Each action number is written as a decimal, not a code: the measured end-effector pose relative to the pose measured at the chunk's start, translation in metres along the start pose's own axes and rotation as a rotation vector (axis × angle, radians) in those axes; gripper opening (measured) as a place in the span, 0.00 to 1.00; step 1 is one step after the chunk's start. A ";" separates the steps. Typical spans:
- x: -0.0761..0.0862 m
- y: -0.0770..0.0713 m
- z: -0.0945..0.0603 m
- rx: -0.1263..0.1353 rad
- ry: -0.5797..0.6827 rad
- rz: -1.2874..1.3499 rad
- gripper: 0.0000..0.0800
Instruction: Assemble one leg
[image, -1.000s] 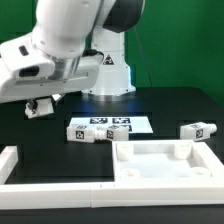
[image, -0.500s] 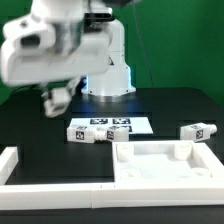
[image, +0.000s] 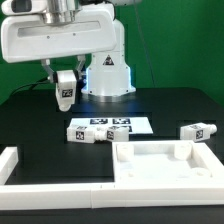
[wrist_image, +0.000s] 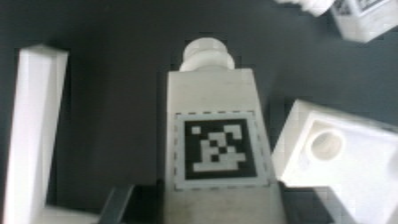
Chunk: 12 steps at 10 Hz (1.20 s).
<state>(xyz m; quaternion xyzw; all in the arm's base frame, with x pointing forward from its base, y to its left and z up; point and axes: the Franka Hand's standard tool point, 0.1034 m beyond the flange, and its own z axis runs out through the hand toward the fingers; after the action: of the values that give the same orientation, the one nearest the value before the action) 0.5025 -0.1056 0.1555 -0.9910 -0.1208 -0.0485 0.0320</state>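
Observation:
My gripper is shut on a leg, a small white post with a tag, and holds it upright in the air above the table at the exterior view's left. In the wrist view the leg runs out from between the jaws, tag facing the camera, its round peg end away from me. Three more legs lie on the table: two by the marker board and one at the right. The large white panel lies in front; its corner hole shows beside the held leg.
A white L-shaped rail lies along the front left of the black table; it also shows in the wrist view. The robot base stands behind. Another leg end shows at the wrist view's far corner.
The arm has swung toward the exterior view's right and turned, carrying the leg up and right. The parts on the table have not moved.

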 end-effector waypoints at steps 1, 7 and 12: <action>0.013 -0.024 -0.004 0.036 0.052 0.061 0.36; 0.052 -0.044 -0.021 -0.077 0.358 0.127 0.36; 0.114 -0.085 -0.021 -0.010 0.382 0.329 0.36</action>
<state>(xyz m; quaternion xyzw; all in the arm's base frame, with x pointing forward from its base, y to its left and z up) 0.5899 0.0022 0.1926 -0.9703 0.0505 -0.2295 0.0566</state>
